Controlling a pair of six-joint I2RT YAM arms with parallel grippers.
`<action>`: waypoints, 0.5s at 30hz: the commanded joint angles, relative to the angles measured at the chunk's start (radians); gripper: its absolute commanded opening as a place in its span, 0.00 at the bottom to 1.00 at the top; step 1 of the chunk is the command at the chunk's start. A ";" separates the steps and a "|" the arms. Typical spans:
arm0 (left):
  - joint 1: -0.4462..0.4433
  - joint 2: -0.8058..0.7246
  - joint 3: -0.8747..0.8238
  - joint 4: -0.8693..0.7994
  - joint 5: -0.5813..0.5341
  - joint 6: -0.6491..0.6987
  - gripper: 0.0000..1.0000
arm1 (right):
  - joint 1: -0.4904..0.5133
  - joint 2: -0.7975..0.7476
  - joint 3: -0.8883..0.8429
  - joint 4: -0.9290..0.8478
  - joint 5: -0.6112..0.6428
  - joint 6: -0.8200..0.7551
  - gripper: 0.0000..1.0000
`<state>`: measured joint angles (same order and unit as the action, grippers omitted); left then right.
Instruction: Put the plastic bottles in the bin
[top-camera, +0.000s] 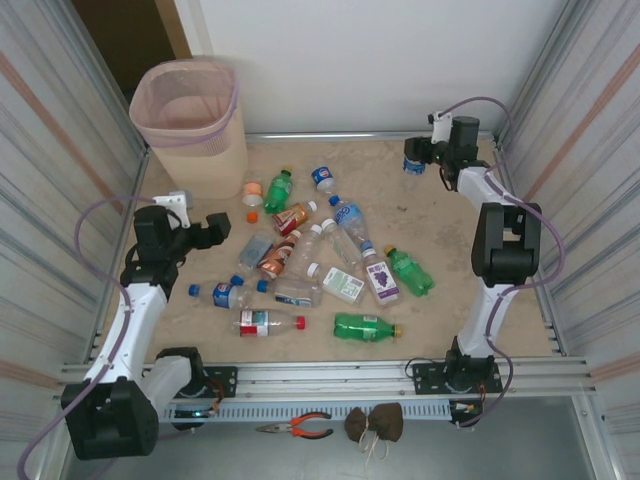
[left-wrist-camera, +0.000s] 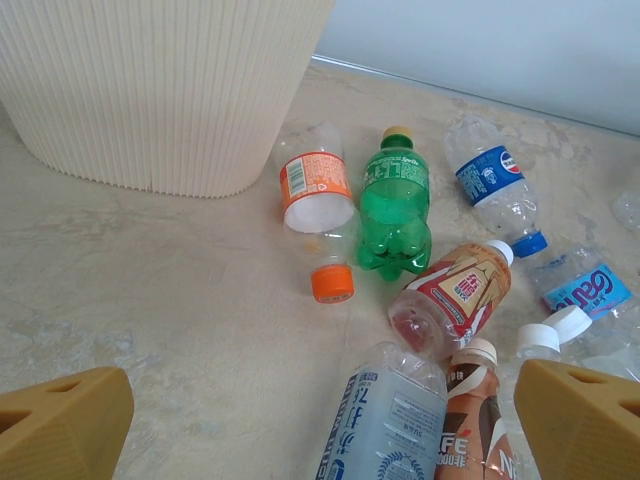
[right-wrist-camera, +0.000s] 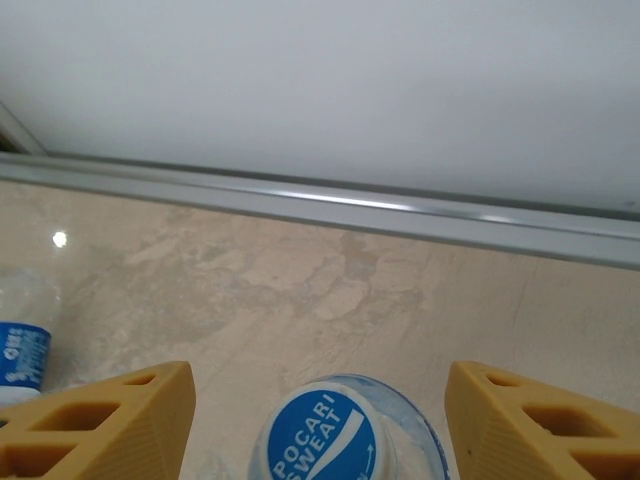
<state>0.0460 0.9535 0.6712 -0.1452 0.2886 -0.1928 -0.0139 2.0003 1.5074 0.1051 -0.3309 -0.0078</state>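
Several plastic bottles (top-camera: 320, 255) lie scattered across the middle of the table. The beige bin (top-camera: 205, 165) with a pink liner stands at the far left corner. My left gripper (top-camera: 215, 228) hovers open to the left of the pile; its wrist view looks past it (left-wrist-camera: 325, 400) at a clear blue-print bottle (left-wrist-camera: 390, 420), a green bottle (left-wrist-camera: 395, 200) and the bin's ribbed wall (left-wrist-camera: 170, 90). My right gripper (top-camera: 415, 158) is at the far right by the back wall. Its fingers (right-wrist-camera: 120, 420) straddle an upright bottle with a blue Pocari Sweat cap (right-wrist-camera: 320, 440), with a gap on the left side.
Corrugated metal walls close in both sides, and a metal rail (right-wrist-camera: 330, 205) runs along the back wall. Another bottle (right-wrist-camera: 20, 350) lies left of the right gripper. Pliers (top-camera: 295, 428) and a brown pouch (top-camera: 375, 422) rest on the front ledge.
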 joint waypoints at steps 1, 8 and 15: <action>0.006 -0.026 0.003 -0.014 0.018 -0.020 0.98 | 0.002 0.033 0.039 0.048 0.003 -0.045 0.63; 0.005 -0.051 -0.030 0.012 0.015 -0.025 0.98 | 0.001 0.077 0.045 0.077 -0.016 -0.079 0.50; 0.005 -0.056 -0.014 0.009 0.019 -0.019 0.97 | 0.001 0.062 0.039 0.071 -0.022 -0.099 0.31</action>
<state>0.0460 0.9169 0.6559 -0.1524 0.2920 -0.2085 -0.0143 2.0682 1.5166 0.1581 -0.3389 -0.0853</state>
